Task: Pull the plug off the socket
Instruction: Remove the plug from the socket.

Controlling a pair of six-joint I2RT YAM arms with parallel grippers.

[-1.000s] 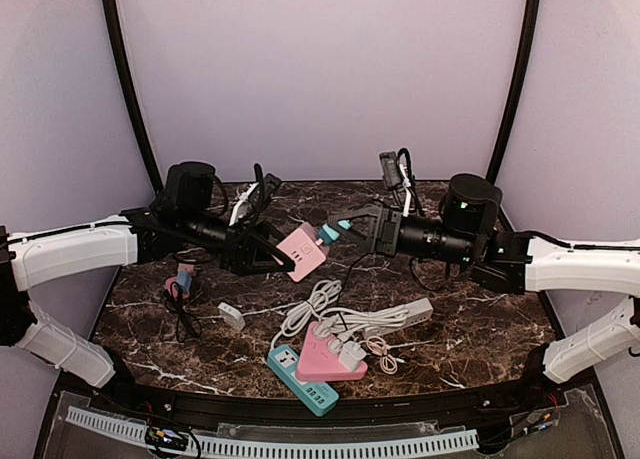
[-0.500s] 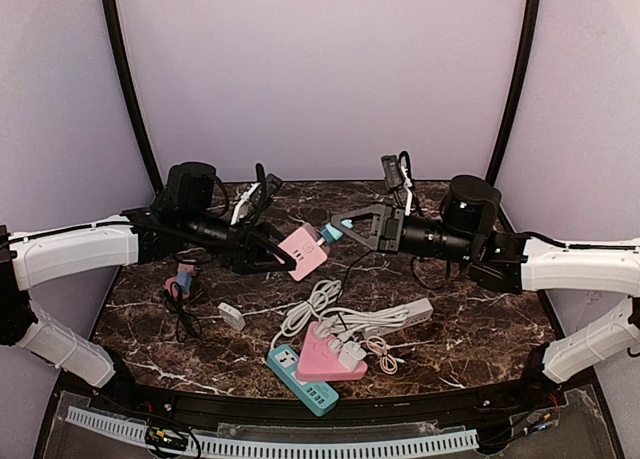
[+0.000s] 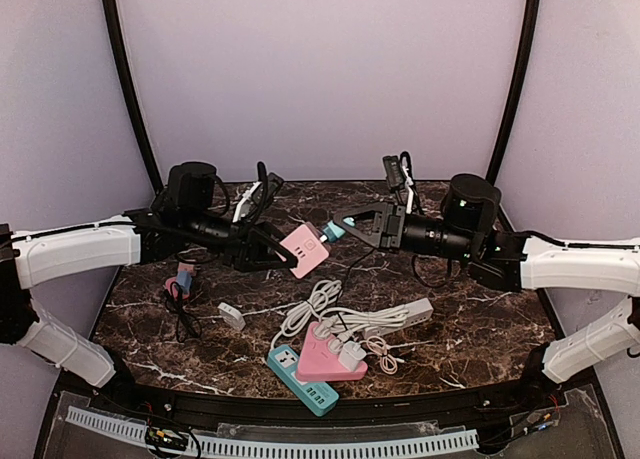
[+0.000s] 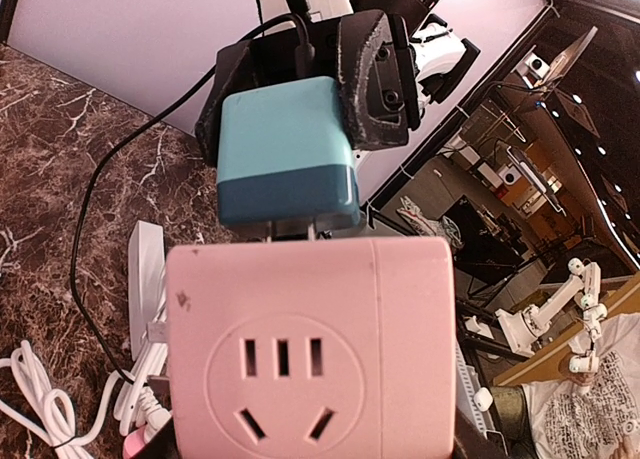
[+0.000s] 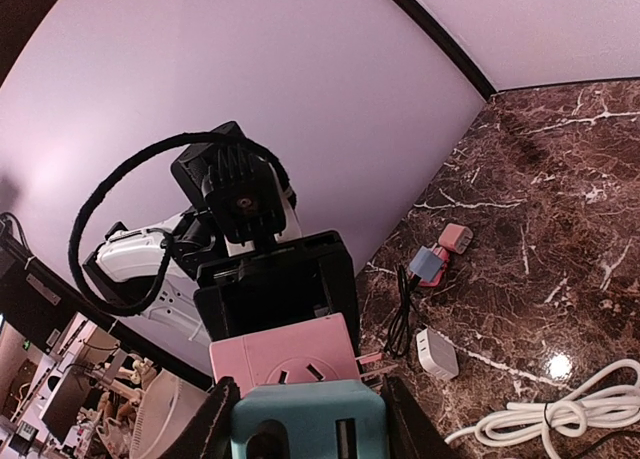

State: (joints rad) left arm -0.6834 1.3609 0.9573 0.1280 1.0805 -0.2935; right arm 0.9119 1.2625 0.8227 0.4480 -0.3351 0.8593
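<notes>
The right gripper (image 3: 345, 225) is clamping its fingers (image 4: 376, 74) on the teal plug (image 3: 333, 229), which is sitting against the far face of the pink socket cube (image 3: 304, 247). The left gripper (image 3: 282, 255) is clamping that cube from the opposite side, holding it in the air above the marble table (image 3: 480, 329). The left wrist view is showing metal prongs (image 4: 316, 229) bridging a narrow gap between the plug (image 4: 285, 154) and the cube (image 4: 310, 349); the top view is also showing this. The right wrist view is looking over the plug (image 5: 310, 419) at the cube (image 5: 285, 354).
</notes>
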